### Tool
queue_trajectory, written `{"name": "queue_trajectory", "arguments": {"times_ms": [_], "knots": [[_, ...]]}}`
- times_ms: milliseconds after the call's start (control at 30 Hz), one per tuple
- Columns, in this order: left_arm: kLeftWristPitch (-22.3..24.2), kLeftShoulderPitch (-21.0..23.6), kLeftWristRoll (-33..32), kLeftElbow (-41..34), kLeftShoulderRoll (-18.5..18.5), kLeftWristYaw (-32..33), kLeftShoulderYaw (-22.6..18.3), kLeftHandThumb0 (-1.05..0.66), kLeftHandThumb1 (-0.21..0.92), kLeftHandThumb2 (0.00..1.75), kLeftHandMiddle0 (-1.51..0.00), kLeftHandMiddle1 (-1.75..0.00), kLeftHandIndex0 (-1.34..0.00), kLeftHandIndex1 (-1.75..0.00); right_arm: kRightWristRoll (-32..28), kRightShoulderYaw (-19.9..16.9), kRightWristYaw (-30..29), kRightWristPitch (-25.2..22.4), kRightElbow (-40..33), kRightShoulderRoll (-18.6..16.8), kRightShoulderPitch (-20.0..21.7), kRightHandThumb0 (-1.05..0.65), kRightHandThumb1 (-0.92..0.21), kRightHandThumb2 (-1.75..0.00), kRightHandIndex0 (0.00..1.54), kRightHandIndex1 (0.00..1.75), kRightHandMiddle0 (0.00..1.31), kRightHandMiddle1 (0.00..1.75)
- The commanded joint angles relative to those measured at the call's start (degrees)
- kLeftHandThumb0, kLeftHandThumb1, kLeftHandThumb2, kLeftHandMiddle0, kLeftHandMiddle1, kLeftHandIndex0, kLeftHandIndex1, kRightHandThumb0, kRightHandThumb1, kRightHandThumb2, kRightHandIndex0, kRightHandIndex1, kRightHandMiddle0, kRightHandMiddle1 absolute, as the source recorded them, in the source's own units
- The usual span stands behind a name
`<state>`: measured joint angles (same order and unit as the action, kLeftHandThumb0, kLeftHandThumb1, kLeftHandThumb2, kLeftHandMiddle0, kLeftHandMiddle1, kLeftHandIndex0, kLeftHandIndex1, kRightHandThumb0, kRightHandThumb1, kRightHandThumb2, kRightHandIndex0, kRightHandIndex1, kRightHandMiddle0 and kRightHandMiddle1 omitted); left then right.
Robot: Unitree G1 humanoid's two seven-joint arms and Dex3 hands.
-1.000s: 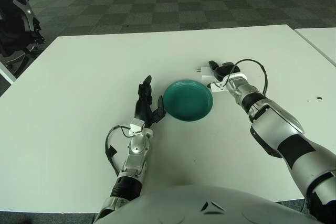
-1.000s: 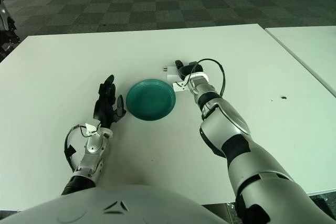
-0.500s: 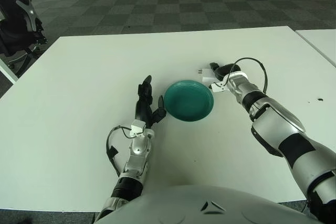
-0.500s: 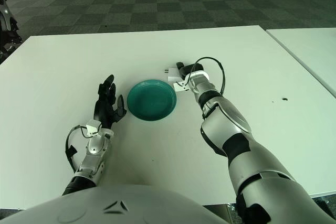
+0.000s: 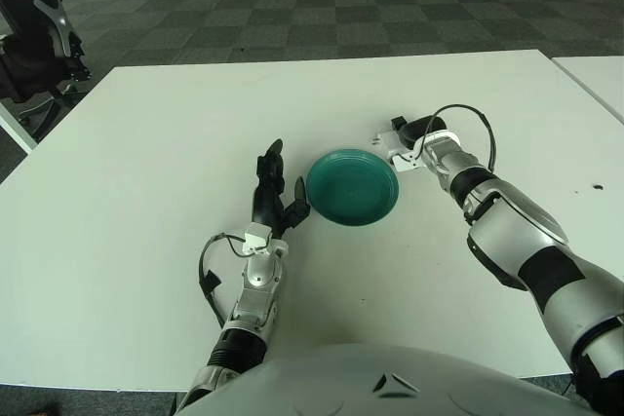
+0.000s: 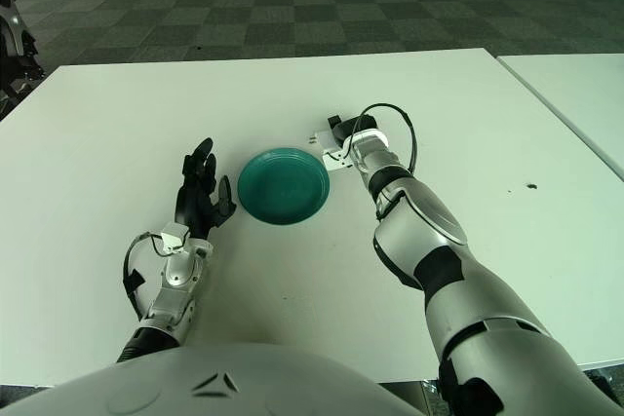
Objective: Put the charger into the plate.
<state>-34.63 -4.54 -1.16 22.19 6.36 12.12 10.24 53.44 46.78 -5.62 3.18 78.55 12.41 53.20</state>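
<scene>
While right hand (image 5: 414, 140) fingers grip the charger (image 5: 395, 139) — half hidden — beside the plate (image 5: 352, 186), left hand (image 5: 273, 192) is held open.

Left hand (image 5: 274, 192) upright, fingers spread; right hand (image 5: 408, 135) curled.

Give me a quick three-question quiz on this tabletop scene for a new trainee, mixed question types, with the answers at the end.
1. True or false: the charger already lies in the plate.
2. Which hand is at the charger? A. left hand B. right hand
3. Fill in: the left hand is held above the table to the plate's ____ side.

Key: 1. false, it is beside the rim. 2. B. 3. left.
</scene>
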Motion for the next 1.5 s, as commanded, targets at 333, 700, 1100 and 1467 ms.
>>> {"name": "queue_trajectory", "arguments": {"times_ms": [333, 700, 1100, 1467], "knots": [[-1.8, -4.9, -0.1, 5.5, 6.9, 1.6, 0.9, -0.78, 0.92, 0.91, -0.22, 0.0, 0.0, -0.74, -0.3, -0.9, -0.5, -1.0, 2.5, 0.7, -7.6, -0.4, -0.6, -0.95, 0.67, 1.73, 0.41, 1.74], [-1.2, -5.2, 2.0, 3.7, 6.4, 4.4, 2.1, -0.78, 0.92, 0.9, -0.21, 0.0, 0.0, -0.68, -1.3, -2.9, -0.7, -1.7, 2.2, 1.0, -6.4, -0.42, -0.52, -1.05, 0.88, 1.75, 0.46, 1.75], [-0.8, -5.3, 1.2, 3.9, 6.2, 5.0, 2.3, -0.78, 0.92, 0.9, -0.22, -0.01, 0.0, -0.72, -3.7, -7.4, -2.0, 0.3, 1.7, 2.6, 1.7, -0.43, -0.48, -1.1, 1.06, 1.75, 0.48, 1.75], [-2.2, -4.5, -1.5, 7.3, 6.1, 2.4, 1.5, -0.78, 0.92, 0.88, -0.25, -0.01, 0.0, -0.77, -7.6, -12.8, -8.8, 1.8, 0.9, 2.5, 2.8, -0.45, -0.4, -1.2, 1.2, 1.75, 0.55, 1.75]]}}
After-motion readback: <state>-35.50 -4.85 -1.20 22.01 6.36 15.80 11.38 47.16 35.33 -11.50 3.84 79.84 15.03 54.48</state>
